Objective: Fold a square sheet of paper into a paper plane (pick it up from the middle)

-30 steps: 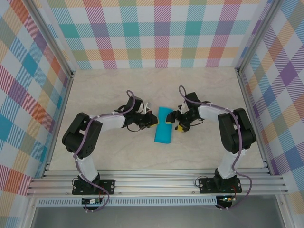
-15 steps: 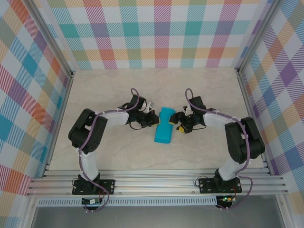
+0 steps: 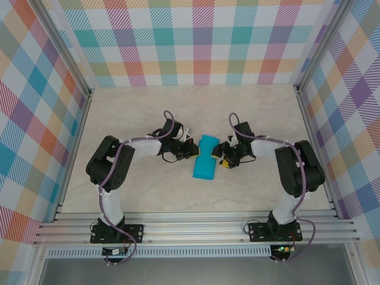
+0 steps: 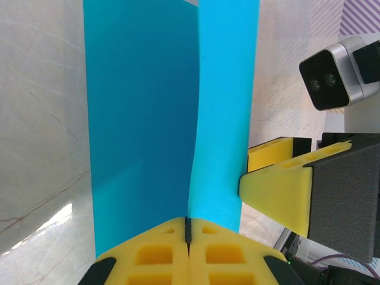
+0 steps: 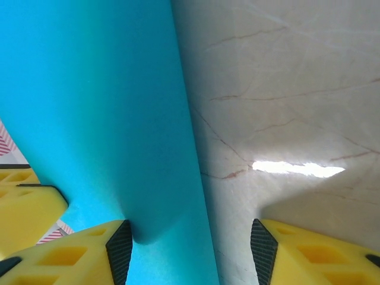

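Midway across surface (image 3: 148,119): folded paper sheet (image 3: 204,157), long axis near-to-far. Left end effector (image 3: 191,149) pinched tight on its left edge. Right end effector (image 3: 223,158) half-open, jaws straddling right edge, gripping nothing.

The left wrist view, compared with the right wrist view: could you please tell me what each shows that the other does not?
Left wrist view: the left claw closed, its tips at the near edge of the folded teal paper, and the other arm's wrist camera.
Right wrist view: the right claw standing open, one finger at the paper and one over bare table.
Both: the paper lying on the marbled table, with a yellow finger of the opposite claw at its edge.
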Robot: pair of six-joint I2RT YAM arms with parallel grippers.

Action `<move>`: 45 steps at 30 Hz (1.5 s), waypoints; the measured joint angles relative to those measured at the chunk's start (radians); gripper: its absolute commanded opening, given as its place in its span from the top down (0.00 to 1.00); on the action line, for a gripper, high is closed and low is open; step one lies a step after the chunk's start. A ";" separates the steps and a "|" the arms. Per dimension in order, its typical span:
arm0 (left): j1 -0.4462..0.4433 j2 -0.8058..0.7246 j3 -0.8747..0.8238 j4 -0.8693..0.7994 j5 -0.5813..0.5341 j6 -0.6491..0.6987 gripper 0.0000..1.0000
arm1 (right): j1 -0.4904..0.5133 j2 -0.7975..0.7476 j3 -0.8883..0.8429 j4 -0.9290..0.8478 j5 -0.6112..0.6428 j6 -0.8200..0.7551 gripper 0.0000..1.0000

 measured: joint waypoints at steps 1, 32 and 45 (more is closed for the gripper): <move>0.000 0.000 0.000 -0.001 0.000 0.000 0.95 | 0.002 0.002 0.007 -0.003 0.001 -0.002 0.40; 0.000 -0.296 -0.030 -0.232 -0.431 0.005 0.57 | 0.100 0.126 0.257 -0.317 0.220 -0.060 0.38; 0.000 -0.301 -0.058 -0.270 -0.457 0.004 0.56 | 0.119 0.185 0.352 -0.428 0.260 -0.061 0.37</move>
